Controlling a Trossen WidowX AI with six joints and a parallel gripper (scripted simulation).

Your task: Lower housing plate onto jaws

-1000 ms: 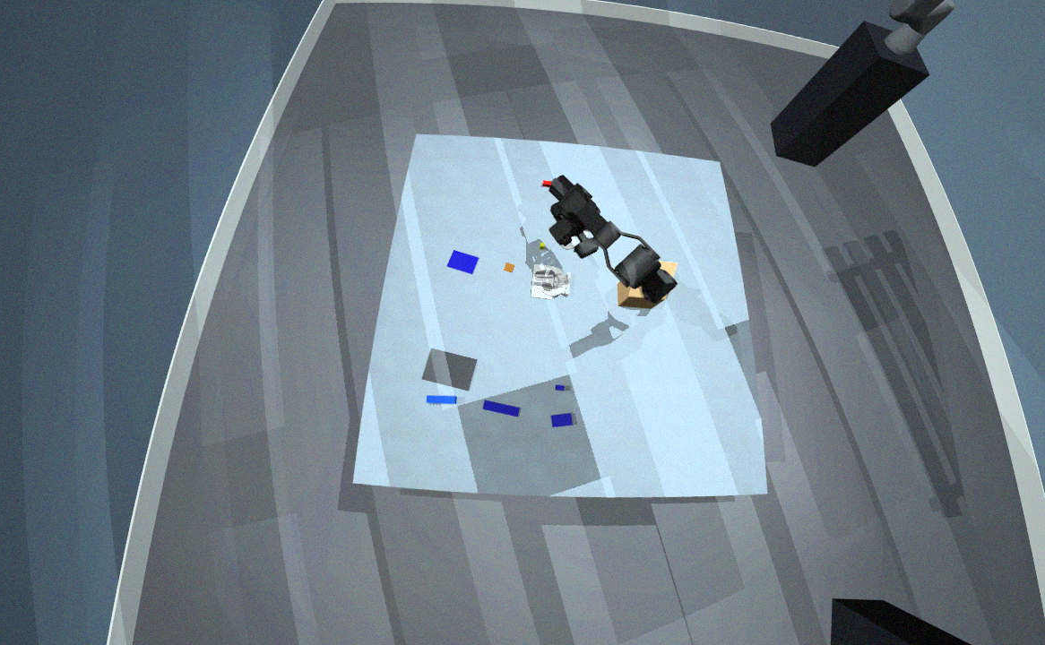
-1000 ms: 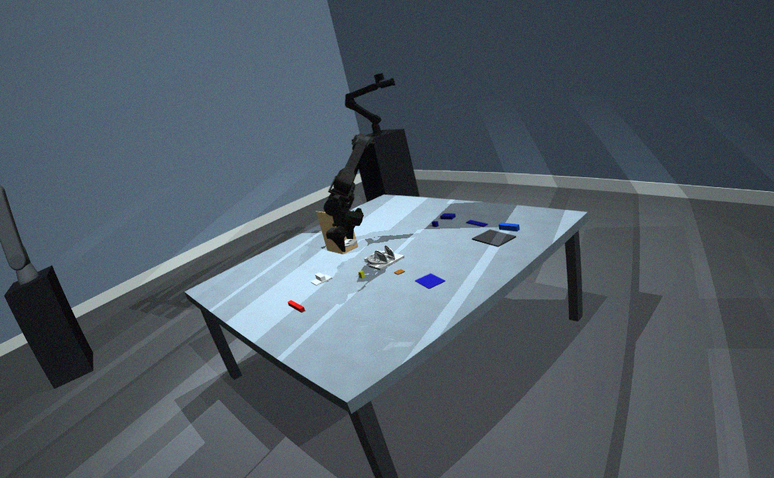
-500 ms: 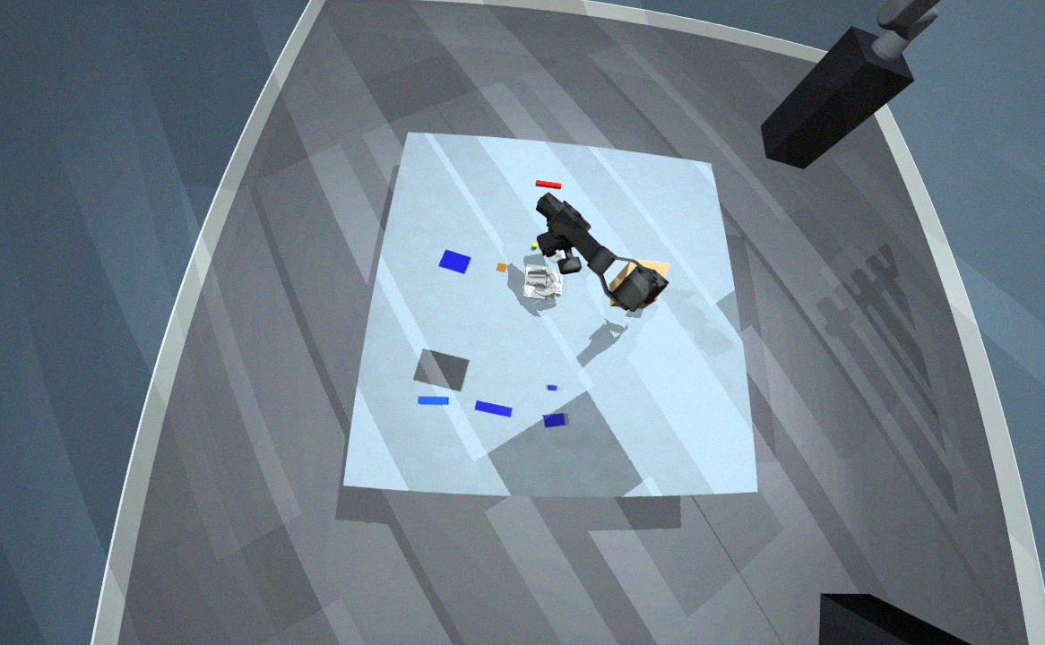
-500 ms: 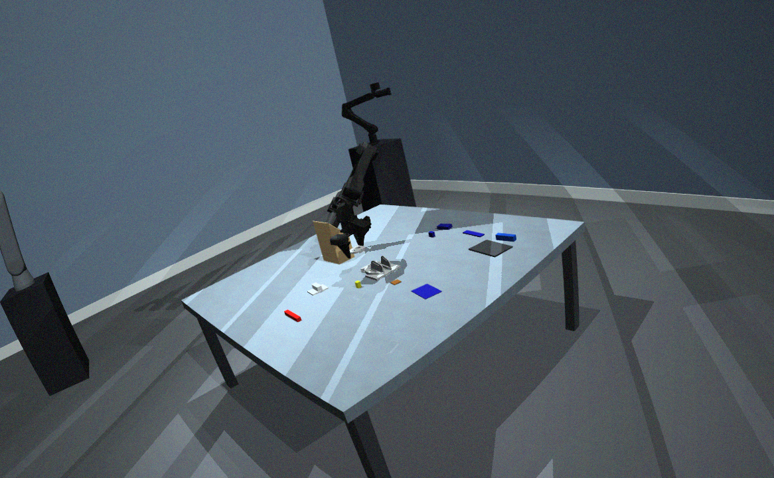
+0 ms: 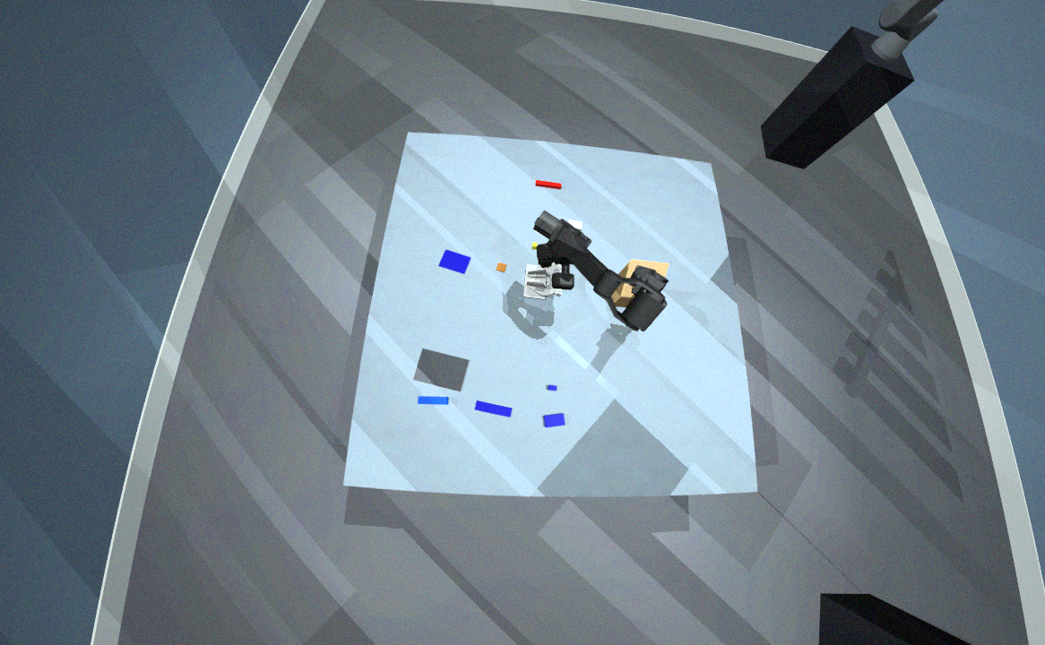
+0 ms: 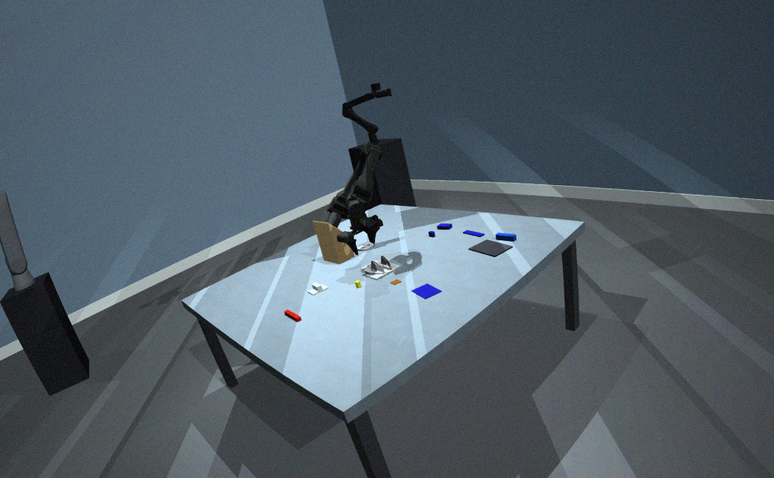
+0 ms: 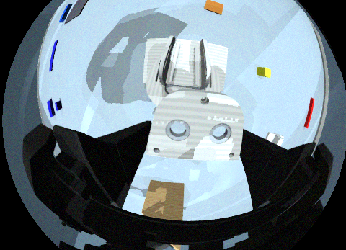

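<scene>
My gripper [image 6: 364, 245] [image 7: 195, 129] is shut on the white housing plate [image 6: 366, 245] [image 7: 196, 145], one finger at each side edge. The plate has two large round holes and hangs above the table. In the wrist view its front edge overlaps the near end of the base assembly below. The white base [image 5: 532, 295] [image 7: 220, 55] lies on the table, and two grey jaws [image 7: 168, 63] [image 7: 205, 64] stand on it side by side. In the exterior view the plate is raised and behind the jaws [image 6: 374, 267] [image 6: 385, 261], apart from them. The jaw stubs are hidden or too small to tell.
A tan block [image 6: 333, 244] [image 7: 173, 201] stands near the arm. A yellow piece [image 6: 358, 284] [image 7: 264, 72], an orange piece [image 6: 395, 281] [image 7: 213, 7] and a small white part [image 6: 317, 289] lie around the base. A red bar [image 5: 548, 184], several blue pieces and a dark plate [image 5: 441, 368] lie farther off.
</scene>
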